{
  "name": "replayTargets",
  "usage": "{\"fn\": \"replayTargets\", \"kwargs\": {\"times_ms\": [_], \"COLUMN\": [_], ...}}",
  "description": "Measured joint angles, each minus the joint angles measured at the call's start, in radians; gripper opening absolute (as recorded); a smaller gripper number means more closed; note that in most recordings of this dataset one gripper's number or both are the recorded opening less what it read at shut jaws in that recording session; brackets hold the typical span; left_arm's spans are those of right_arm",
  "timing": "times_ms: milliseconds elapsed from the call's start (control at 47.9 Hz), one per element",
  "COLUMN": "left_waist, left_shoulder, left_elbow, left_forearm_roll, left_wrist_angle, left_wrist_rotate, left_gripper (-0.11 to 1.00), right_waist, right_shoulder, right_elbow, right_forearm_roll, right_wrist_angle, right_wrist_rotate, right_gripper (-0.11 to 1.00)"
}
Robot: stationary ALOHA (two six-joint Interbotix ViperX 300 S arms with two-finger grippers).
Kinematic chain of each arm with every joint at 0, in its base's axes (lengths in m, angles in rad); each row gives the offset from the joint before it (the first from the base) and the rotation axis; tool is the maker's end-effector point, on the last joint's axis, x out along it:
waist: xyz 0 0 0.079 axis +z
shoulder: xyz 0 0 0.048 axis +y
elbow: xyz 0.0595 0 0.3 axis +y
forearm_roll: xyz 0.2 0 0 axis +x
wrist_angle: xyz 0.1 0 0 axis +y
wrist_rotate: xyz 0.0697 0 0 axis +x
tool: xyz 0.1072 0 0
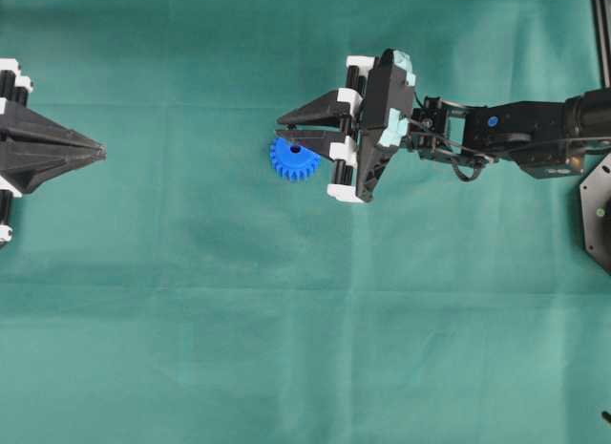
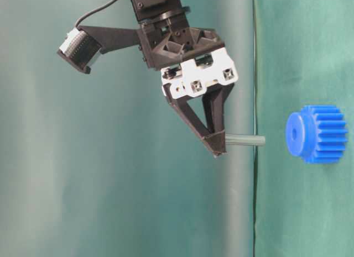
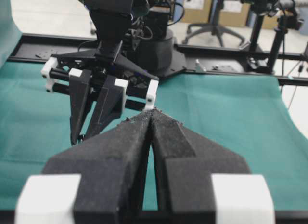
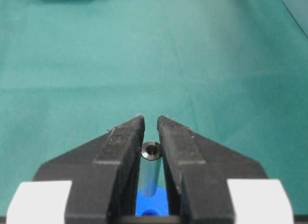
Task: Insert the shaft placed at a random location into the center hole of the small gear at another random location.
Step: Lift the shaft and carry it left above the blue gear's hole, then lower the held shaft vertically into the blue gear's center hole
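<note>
My right gripper (image 1: 281, 128) is shut on the shaft (image 4: 150, 161), a short silver-grey pin with a shiny round end, held between the fingertips. In the table-level view the shaft (image 2: 245, 140) sticks out of the gripper (image 2: 218, 145) toward the hub of the small blue gear (image 2: 316, 134), with a gap between them. Its tip lines up roughly with the center hole (image 2: 293, 134). From overhead the gear (image 1: 294, 159) lies on the cloth just under the fingertips. The gear (image 4: 153, 204) also shows between the jaws behind the shaft. My left gripper (image 1: 100, 153) is shut and empty at the far left.
Green cloth (image 1: 305, 320) covers the table. The right arm (image 1: 516, 129) reaches in from the right edge. The left wrist view shows the right gripper (image 3: 81, 136) ahead of my shut left fingers (image 3: 134, 137), with the arm's base and a black frame rail (image 3: 231, 53) behind.
</note>
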Motion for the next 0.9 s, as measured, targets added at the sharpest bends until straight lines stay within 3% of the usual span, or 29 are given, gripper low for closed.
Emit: {"fn": "replayTargets", "kwargs": {"times_ms": [376,898], "left_waist": [0.000,0.000], "left_shoulder": [0.002,0.002], "left_elbow": [0.002,0.002], "left_forearm_roll": [0.000,0.000], "left_wrist_angle": [0.000,0.005], "left_wrist_rotate": [0.000,0.000], "left_gripper": [-0.01,-0.01], "right_waist": [0.002,0.002], "right_shoulder": [0.087,0.078], "right_elbow": [-0.008,-0.008], "right_forearm_roll": [0.017,0.023], "right_wrist_angle": [-0.006,-0.025], "right_wrist_rotate": [0.005,0.003], "right_gripper": [0.25,0.25]}}
